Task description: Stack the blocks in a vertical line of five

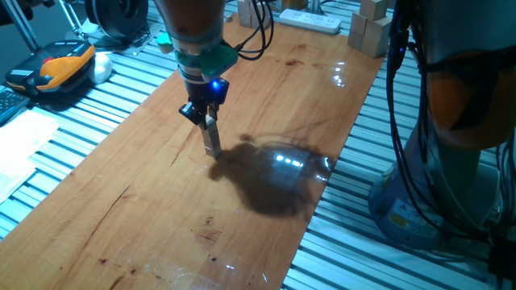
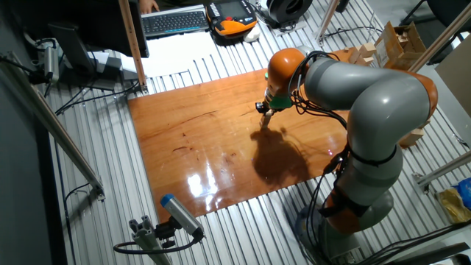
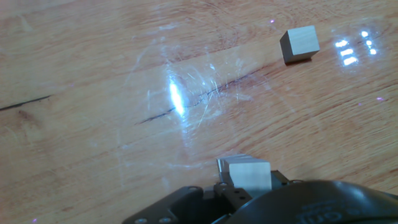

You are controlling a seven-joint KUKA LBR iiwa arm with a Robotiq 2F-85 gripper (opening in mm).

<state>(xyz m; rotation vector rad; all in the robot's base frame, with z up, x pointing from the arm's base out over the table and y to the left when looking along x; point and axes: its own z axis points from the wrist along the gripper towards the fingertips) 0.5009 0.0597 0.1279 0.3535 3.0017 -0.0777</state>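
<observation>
Glossy wooden board [image 1: 161, 193] on a slatted metal table [image 1: 81, 105], orange-and-black handheld pendant [image 1: 60, 64] at ten o'clock, white power strip [image 1: 310, 20] at twelve, large pale wooden blocks [image 1: 369, 32] at one, black keyboard [image 2: 173, 20] off the board's left edge.

A small pale wooden cube [image 3: 300, 44] lies alone on the glossy wooden tabletop [image 3: 81, 143]. A second like cube [image 3: 247, 173] sits well apart, nearer the camera, at the black two-finger gripper [image 3: 245, 190].
</observation>
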